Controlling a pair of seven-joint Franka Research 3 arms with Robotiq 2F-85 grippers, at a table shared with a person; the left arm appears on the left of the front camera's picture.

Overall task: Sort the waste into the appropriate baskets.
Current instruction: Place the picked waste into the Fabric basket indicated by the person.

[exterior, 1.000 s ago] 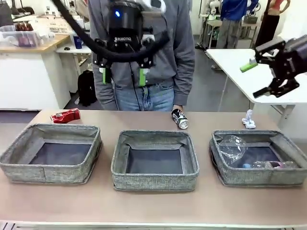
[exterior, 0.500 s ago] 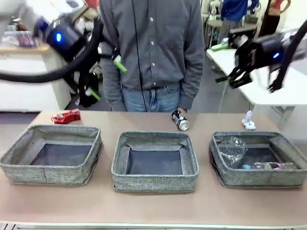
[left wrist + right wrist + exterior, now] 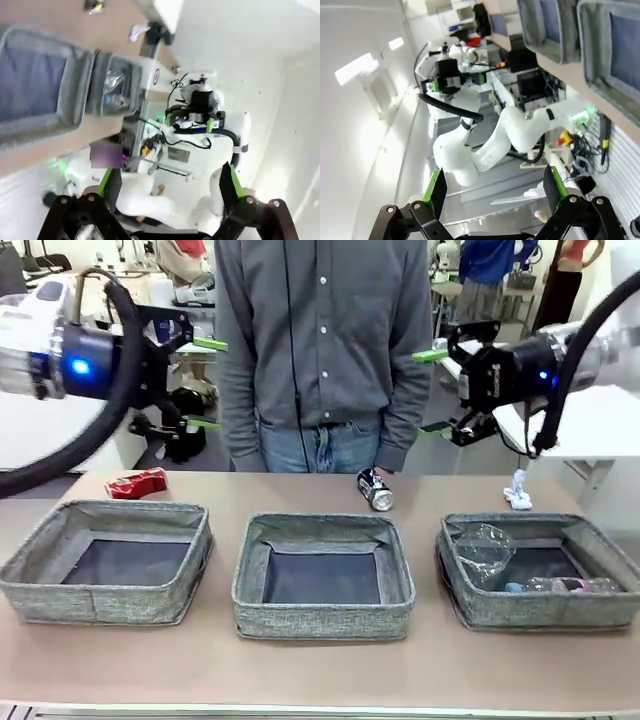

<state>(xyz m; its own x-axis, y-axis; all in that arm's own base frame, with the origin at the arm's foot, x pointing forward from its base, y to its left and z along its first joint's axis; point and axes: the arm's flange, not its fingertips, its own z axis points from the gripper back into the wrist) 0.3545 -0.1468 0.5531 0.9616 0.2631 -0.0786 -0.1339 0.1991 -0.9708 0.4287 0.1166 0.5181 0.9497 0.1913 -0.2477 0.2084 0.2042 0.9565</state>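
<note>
Three grey baskets stand in a row: left (image 3: 100,602), middle (image 3: 322,620), right (image 3: 540,612). The right one holds crumpled clear plastic (image 3: 485,545) and a blue-capped bottle (image 3: 556,585). Behind the baskets lie a crushed red can (image 3: 137,482), a dark can (image 3: 376,489) and a white paper wad (image 3: 518,490). My left gripper (image 3: 205,383) hangs high at the left, open and empty, with its fingers pointing right. My right gripper (image 3: 430,392) hangs high at the right, open and empty, pointing left. Each wrist view shows its own spread fingers, left (image 3: 169,175) and right (image 3: 495,185).
A person (image 3: 320,350) stands at the far edge between the two grippers, one hand just above the dark can. The left and middle baskets hold nothing. A white table (image 3: 590,430) stands behind at the right. Bare tabletop (image 3: 320,670) runs along the near edge.
My left gripper swung from the top centre out to the left and turned sideways. My right gripper moved left, turning to face the middle. The waste did not move.
</note>
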